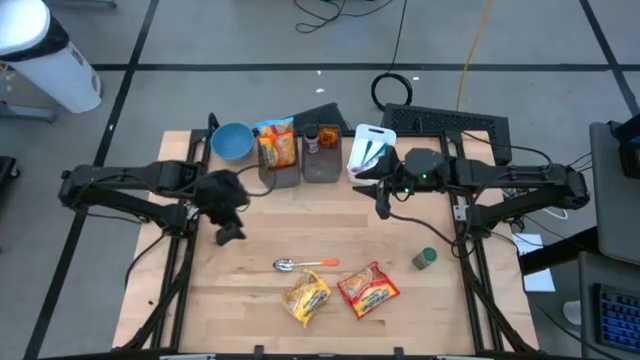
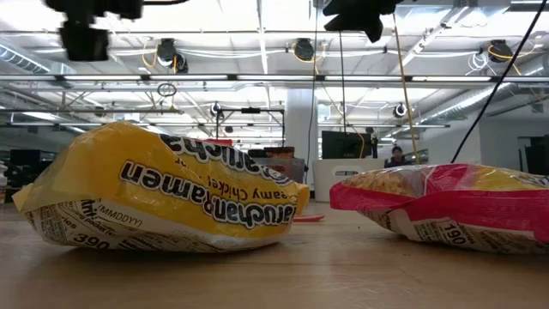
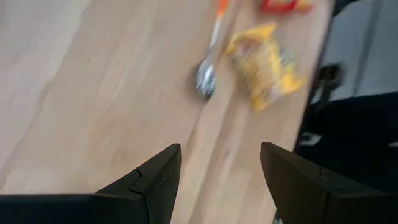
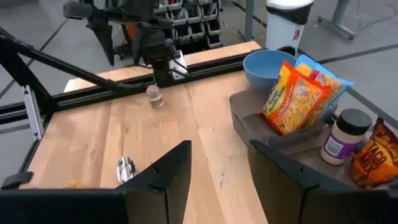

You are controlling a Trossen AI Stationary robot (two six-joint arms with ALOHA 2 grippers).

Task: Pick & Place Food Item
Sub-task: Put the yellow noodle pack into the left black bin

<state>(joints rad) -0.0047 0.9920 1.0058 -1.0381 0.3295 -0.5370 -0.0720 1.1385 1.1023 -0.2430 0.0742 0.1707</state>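
high view: the left gripper (image 1: pixel 229 235) hangs over the wooden table (image 1: pixel 200 300) at about 9 o'clock, fingers apart and empty. the right gripper (image 1: pixel 383 208) is at 2 o'clock, also spread with nothing between the fingers. the yellow ramen packet (image 1: pixel 307 298) lies at 6 o'clock, touching or almost touching the red ramen packet (image 1: pixel 368 289) at its 3 o'clock. a spoon (image 1: pixel 305 264) lies just at 12 o'clock of them. a small jar (image 1: pixel 425 259) stands at 4 o'clock. at 12 o'clock are a blue bowl (image 1: pixel 231 141) and two grey bins (image 1: pixel 300 165) with packets.

low view: the yellow packet fills the 9 o'clock side, the red one the 3 o'clock side.

left wrist view: the open fingers (image 3: pixel 158 180) frame bare wood; spoon and yellow packet are beyond.

right wrist view: the fingers (image 4: pixel 171 177) stand apart, bins beyond.
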